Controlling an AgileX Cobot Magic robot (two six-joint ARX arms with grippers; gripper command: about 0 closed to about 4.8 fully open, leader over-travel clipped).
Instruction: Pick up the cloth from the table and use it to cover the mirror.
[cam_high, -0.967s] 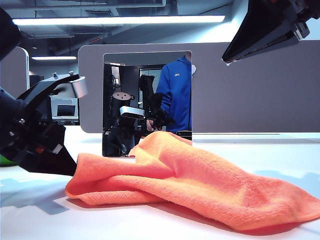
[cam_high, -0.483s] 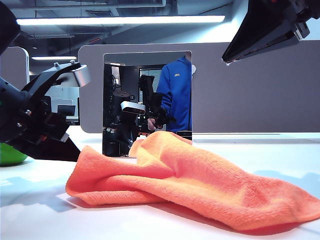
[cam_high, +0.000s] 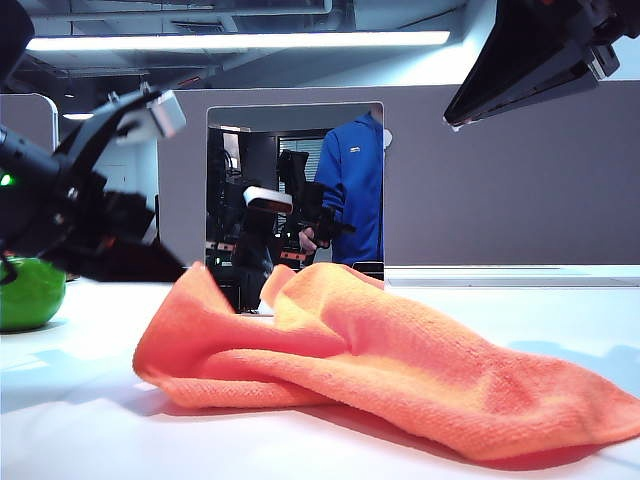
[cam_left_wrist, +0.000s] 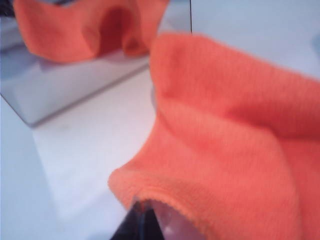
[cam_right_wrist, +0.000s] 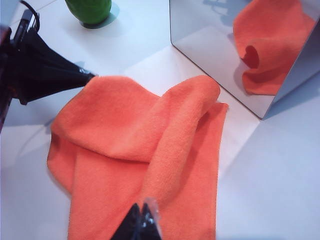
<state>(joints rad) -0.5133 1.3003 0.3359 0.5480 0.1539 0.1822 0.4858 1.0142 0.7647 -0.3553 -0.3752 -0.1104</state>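
Cloth (cam_high: 380, 365) corner pinched in left tool (cam_high: 178, 270); right tool (cam_right_wrist: 142, 220) closed above.

My left wrist view blurs the cloth (cam_left_wrist: 235, 140), and the mirror (cam_left_wrist: 75, 75) runs off frame; outside, the green apple (cam_high: 30, 293) is cut off too.

Fuzzy orange cloth (cam_high: 400, 365) (microfibre-looking) lies on smooth white table (cam_high: 80, 430) before glossy mirror (cam_high: 340, 150).

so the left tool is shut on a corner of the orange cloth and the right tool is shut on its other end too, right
Not quite. The left tool is shut on a corner of the orange cloth, but the right tool is shut on nothing; it hangs above the cloth, clear of it. The exterior view shows the gap best.
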